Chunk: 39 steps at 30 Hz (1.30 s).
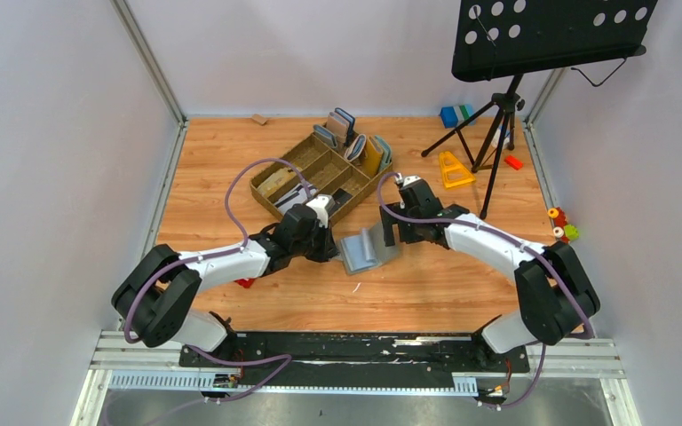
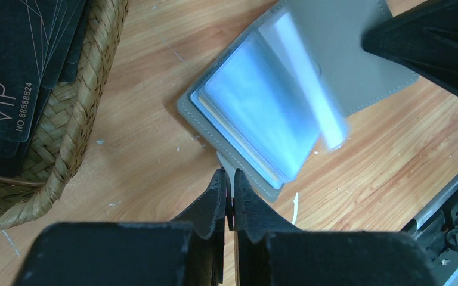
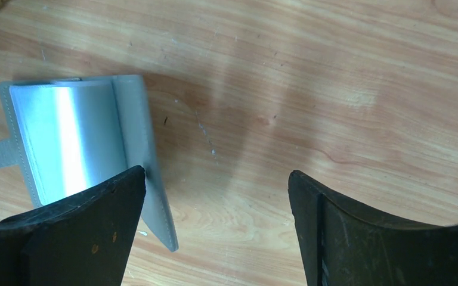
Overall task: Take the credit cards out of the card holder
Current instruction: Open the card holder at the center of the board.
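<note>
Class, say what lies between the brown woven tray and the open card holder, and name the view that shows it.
Only bare wooden table separates the tray from the card holder, clearest in the left wrist view.

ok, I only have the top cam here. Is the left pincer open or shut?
Observer: Shut. The left wrist view shows the left pincer closed at the near edge of the card holder, by a small grey tab. I can't tell if it pinches the tab.
Operator: Right one?
Observer: The right pincer is wide open. One finger overlaps the holder's grey cover; the other is over bare table.
Operator: Cards out yet?
Observer: Can't tell. The clear sleeves are fanned open, one blurred. Black cards marked VIP lie in the woven basket beside the holder.
</note>
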### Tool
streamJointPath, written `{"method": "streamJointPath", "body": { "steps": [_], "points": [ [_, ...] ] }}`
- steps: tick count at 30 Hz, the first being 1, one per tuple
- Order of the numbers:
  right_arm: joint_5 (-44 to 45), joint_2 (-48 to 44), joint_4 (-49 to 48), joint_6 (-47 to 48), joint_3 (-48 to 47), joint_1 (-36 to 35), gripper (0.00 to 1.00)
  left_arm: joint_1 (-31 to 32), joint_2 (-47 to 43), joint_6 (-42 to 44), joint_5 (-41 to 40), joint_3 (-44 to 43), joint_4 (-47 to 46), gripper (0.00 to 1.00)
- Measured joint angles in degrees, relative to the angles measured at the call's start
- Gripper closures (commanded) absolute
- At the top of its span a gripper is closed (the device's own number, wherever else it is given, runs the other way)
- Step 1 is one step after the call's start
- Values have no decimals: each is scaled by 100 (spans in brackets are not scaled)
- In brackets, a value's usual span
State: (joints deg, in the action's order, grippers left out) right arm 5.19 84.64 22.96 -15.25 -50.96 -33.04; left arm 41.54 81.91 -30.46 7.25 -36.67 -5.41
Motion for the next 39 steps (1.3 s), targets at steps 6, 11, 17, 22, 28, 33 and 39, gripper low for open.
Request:
{"method": "streamJointPath", "body": {
  "steps": [6, 11, 17, 22, 28, 33, 39],
  "points": [
    [-385, -2, 22, 0, 52, 92, 13, 0, -50, 44, 17, -2, 66, 96],
    [-887, -210, -4, -2, 111, 181, 7, 0, -94, 79, 20, -2, 98, 97],
    [-1300, -409, -44, 22, -7, 9, 0, 0, -140, 79, 87, -2, 114, 97],
    [-905, -79, 13, -13, -295, -627, 0, 0, -317, 76, 186, -22, 149, 97],
    [0, 557, 212, -94, -774, -1174, 0, 0, -433, 74, 271, -48, 157, 97],
    [717, 940, 415, -116, -1021, -1445, 0, 0, -470, 74, 284, -48, 188, 97],
    [1222, 1150, 577, -116, -1027, -1506, 0, 0, -542, 74, 282, -50, 238, 97]
  ]
}}
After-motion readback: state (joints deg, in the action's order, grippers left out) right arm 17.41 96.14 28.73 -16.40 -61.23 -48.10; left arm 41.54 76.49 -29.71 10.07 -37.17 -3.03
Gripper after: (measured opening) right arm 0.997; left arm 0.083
